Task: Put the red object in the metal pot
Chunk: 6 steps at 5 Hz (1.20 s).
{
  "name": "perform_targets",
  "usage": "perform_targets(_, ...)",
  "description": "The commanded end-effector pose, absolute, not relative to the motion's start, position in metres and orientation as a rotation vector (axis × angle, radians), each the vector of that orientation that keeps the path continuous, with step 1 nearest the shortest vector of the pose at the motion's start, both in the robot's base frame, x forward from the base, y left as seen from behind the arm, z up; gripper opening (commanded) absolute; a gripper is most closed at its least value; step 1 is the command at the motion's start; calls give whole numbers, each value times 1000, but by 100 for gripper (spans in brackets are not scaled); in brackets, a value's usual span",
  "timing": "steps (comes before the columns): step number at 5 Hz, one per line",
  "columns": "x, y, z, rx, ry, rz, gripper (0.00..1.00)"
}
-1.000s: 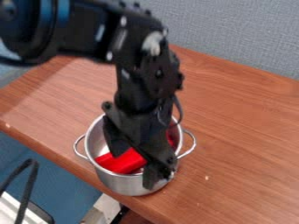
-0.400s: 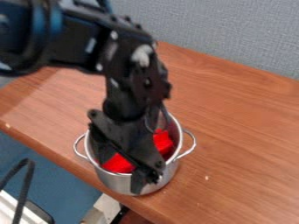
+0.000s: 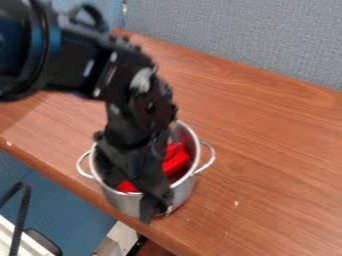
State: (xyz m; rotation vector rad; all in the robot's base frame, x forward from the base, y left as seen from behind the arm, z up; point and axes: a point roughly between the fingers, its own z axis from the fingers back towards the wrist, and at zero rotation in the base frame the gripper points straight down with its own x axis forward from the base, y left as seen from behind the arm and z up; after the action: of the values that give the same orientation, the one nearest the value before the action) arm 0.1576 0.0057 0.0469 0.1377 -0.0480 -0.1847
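Observation:
The metal pot [image 3: 198,168] stands near the table's front edge, shiny, with a loop handle on its left rim. The red object [image 3: 178,154] lies inside it; red shows at the right of the pot and again low between the fingers. My gripper [image 3: 135,181] points down into the pot, its two black fingers spread wide, one at the left wall and one near the front rim. The jaws look open, and nothing appears clamped. The black arm hides much of the pot's inside.
The pot sits on a brown wooden table [image 3: 267,120], close to its front edge. A blue-grey wall runs behind. Off the table at the lower left hang a dark cable [image 3: 22,214] and a blue surface.
The arm and gripper have shifted to the left and a little lower over the pot. The fingers have stayed spread, and the red object stays in the pot.

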Motion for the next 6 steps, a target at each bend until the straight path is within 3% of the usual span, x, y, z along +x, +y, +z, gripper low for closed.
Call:
perform_targets(1, 161, 19, 33, 171, -72, -195, 100)
perform_targets(2, 155, 19, 27, 163, -78, -263, 0)
perform_targets(5, 166, 3, 16, 139, -73, -330, 0)
perform_targets(6, 170, 6, 20, 123, -49, -343, 0)
